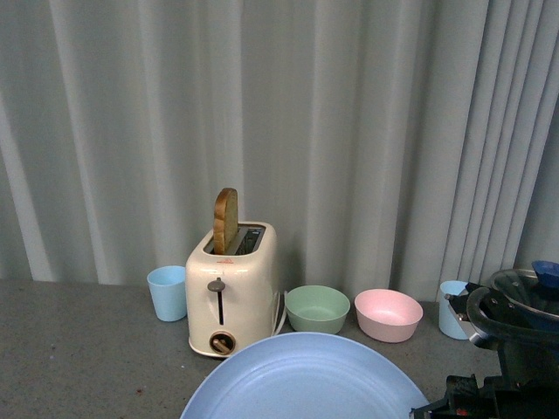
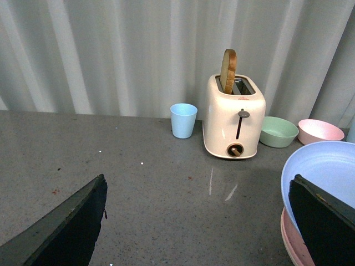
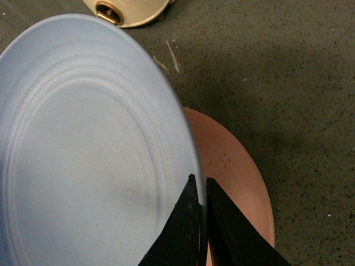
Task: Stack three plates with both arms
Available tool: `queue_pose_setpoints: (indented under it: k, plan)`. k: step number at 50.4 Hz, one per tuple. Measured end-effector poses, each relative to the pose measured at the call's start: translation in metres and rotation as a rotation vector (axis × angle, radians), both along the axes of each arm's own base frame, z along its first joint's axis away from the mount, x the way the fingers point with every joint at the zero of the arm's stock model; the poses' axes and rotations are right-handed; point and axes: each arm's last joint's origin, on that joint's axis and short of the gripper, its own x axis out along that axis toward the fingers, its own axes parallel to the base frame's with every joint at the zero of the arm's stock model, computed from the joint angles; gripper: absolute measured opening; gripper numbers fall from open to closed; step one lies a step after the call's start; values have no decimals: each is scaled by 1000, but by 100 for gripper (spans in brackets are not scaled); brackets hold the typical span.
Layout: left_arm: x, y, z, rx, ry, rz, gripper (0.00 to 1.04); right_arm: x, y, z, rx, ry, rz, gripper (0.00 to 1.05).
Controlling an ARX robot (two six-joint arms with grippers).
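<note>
Right pincer (image 3: 201,191): fingers closed on the rim of the light blue plate (image 3: 83,149), one finger on each face of the edge; seen clearly in the right wrist view.
Left pincer (image 2: 197,221): fingers (image 2: 66,227) spread wide apart, nothing between them, above bare grey surface (image 2: 138,188).
Light blue plate: held up off the surface and tilted; in the front view it fills the lower middle, in front of the toaster (image 1: 232,292).
Pink plate (image 3: 233,172): lies flat on the surface directly under the blue plate; only its far edge shows past the blue rim. Also visible below the blue plate in the left wrist view.
Cream-beige plate: not made out in any view.
Contact blue/pink: cannot tell whether the lower blue rim touches the pink plate.
Toaster: cream, upright near the curtain (image 1: 349,122), one slice of bread (image 1: 224,220) standing in a slot.
Beside toaster: light blue cup (image 1: 168,292) on its left; green bowl (image 1: 317,308), then pink bowl (image 1: 388,314) on its right, set apart from each other.
Far right, front view: second light blue cup (image 1: 453,307), partly hidden by dark robot hardware.
</note>
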Motion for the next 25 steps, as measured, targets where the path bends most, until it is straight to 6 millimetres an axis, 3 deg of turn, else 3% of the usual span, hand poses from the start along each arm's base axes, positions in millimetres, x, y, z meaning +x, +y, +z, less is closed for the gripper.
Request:
queue_pose_setpoints:
  k: [25]
  plan:
    - [0,0,0,0,0,0,98,-3,-12,-33,38,104,-44,3]
